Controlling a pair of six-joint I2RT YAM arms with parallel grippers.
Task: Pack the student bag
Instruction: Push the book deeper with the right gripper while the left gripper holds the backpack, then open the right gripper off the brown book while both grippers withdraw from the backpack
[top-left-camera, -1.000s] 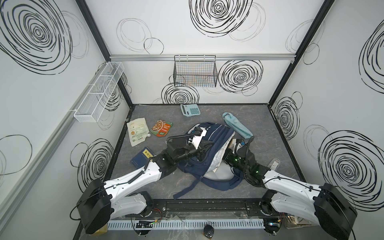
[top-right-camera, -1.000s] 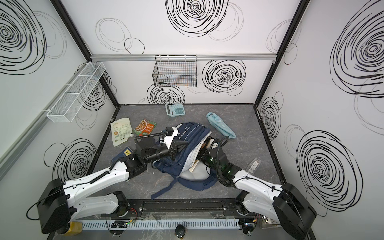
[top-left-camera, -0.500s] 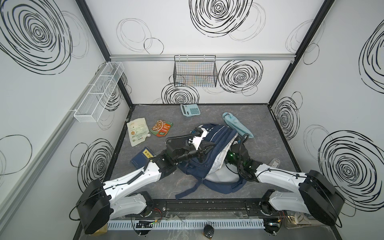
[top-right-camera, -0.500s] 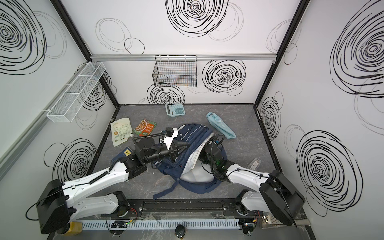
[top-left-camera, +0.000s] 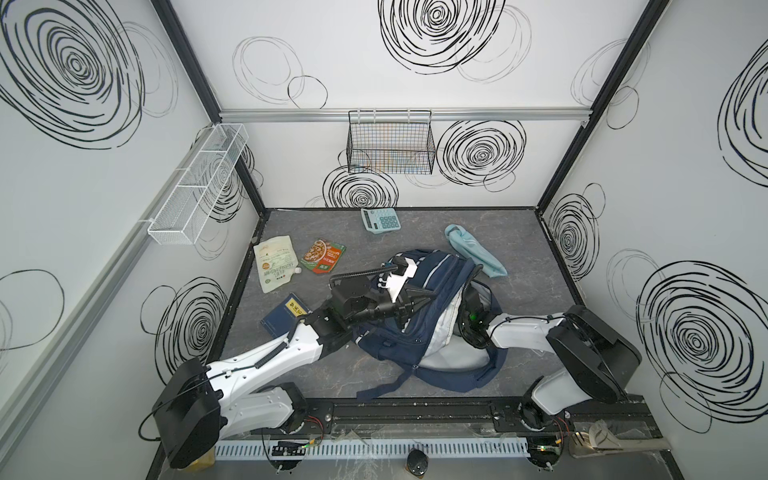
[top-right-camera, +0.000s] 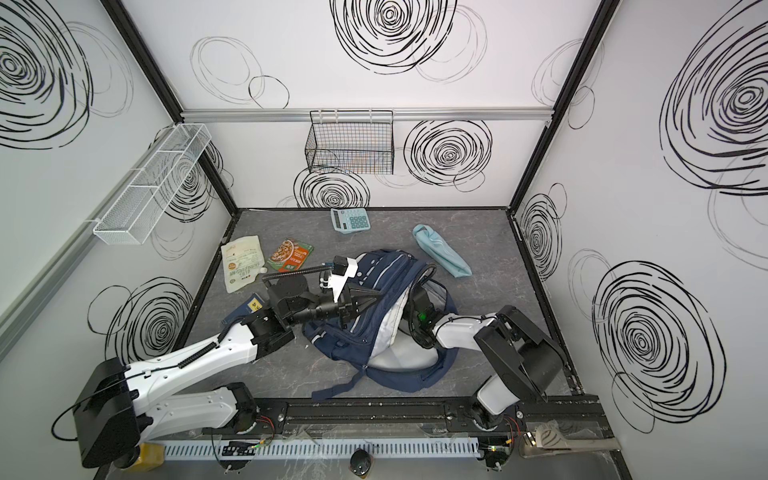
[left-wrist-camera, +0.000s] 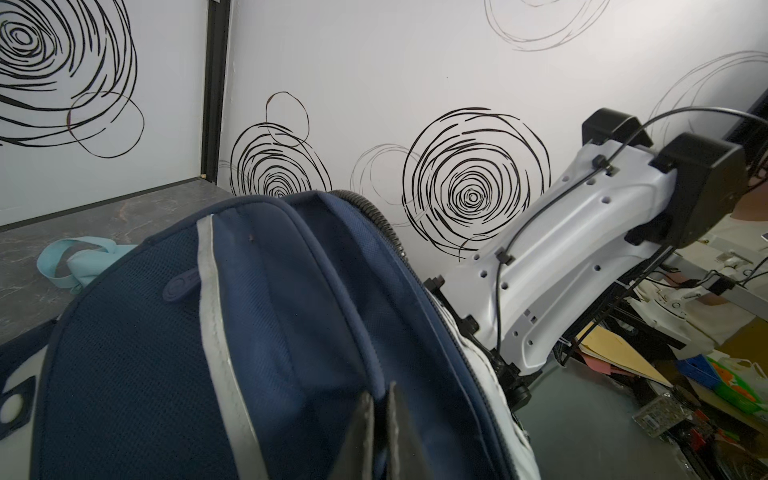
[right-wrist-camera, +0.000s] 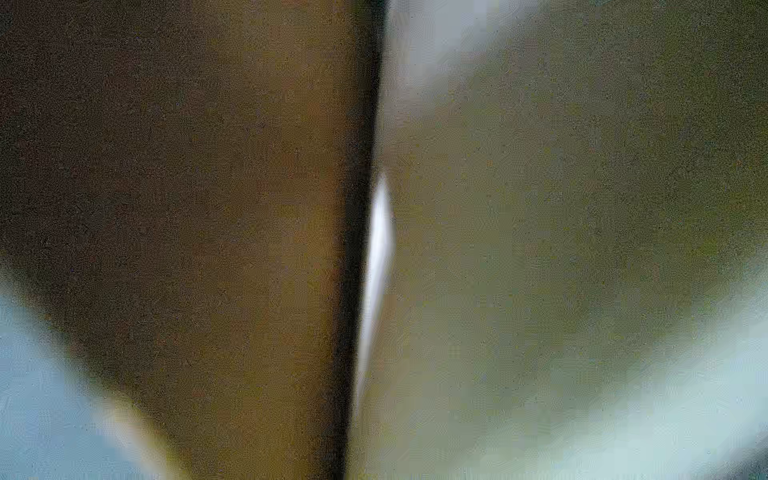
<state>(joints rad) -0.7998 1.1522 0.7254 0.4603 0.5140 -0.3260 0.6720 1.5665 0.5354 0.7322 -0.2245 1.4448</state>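
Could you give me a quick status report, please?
Left gripper shut on large navy blue fabric backpack. Right gripper buried inside its opening, state unseen. Light blue folded umbrella lies beside it.

The student bag (top-left-camera: 419, 336) lies open on the grey counter (top-left-camera: 540, 257). The left gripper (top-left-camera: 430, 296) has its jaws shut on the bag's top. The right arm (top-left-camera: 523, 332) goes inside the bag. A light blue umbrella (top-left-camera: 473, 249) lies just behind it.
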